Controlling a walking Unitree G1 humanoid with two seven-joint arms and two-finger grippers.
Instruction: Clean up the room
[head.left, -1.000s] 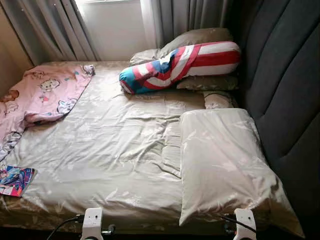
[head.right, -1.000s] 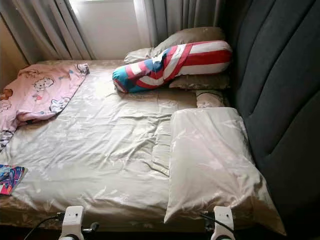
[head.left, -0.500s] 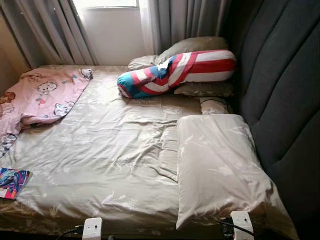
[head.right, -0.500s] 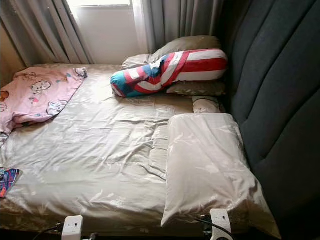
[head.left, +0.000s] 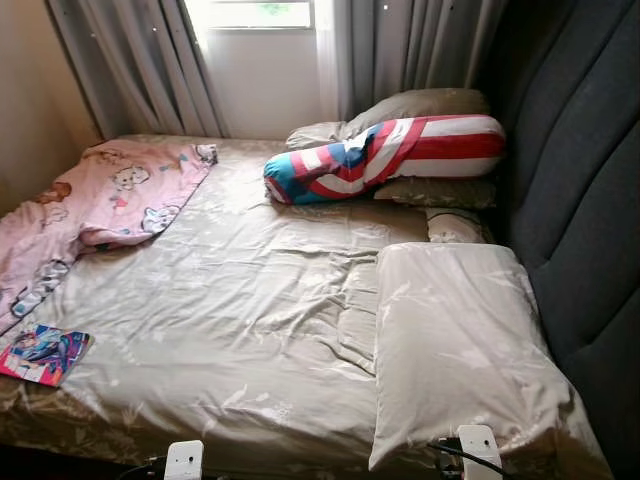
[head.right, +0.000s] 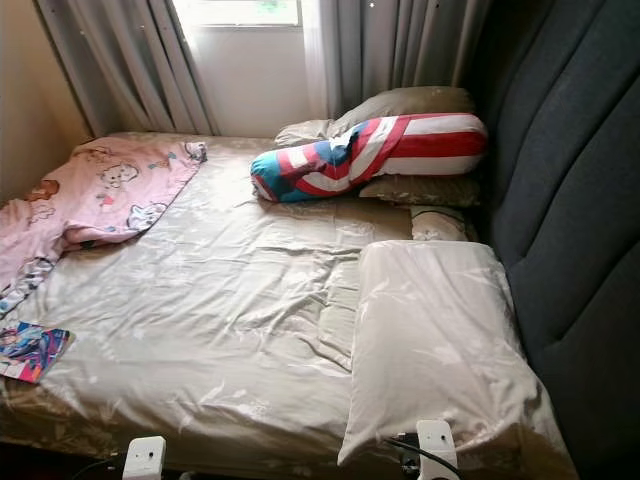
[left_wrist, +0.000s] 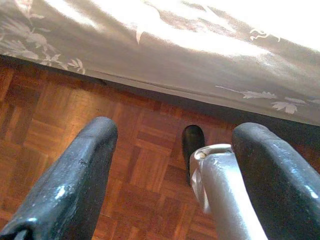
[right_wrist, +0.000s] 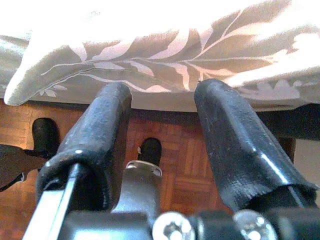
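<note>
Both grippers hang spread, empty, by bed (head.left: 250, 330) edge: left gripper (left_wrist: 170, 175) over wood floor (left_wrist: 60, 110), right gripper (right_wrist: 162, 130) over pillow's near edge. Pink blanket (head.left: 100, 200) and book (head.left: 42, 353) on bed's left side, striped bolster (head.left: 390, 155) at far end

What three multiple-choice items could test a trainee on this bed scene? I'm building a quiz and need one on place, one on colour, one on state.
1. Where does the colourful booklet lie?
A. on the striped bolster
B. near the bed's left front corner
C. on the floor

2. What colour is the cartoon blanket?
A. pink
B. green
C. black

3. How are the left claw's fingers?
A. shut on the sheet
B. shut on a pillow
C. open, holding nothing

Answers: 1 B, the booklet rests on the bed sheet at the robot's near left. 2 A, the blanket is pink with cartoon prints. 3 C, the left claw shows bare parquet floor between its spread fingers.
</note>
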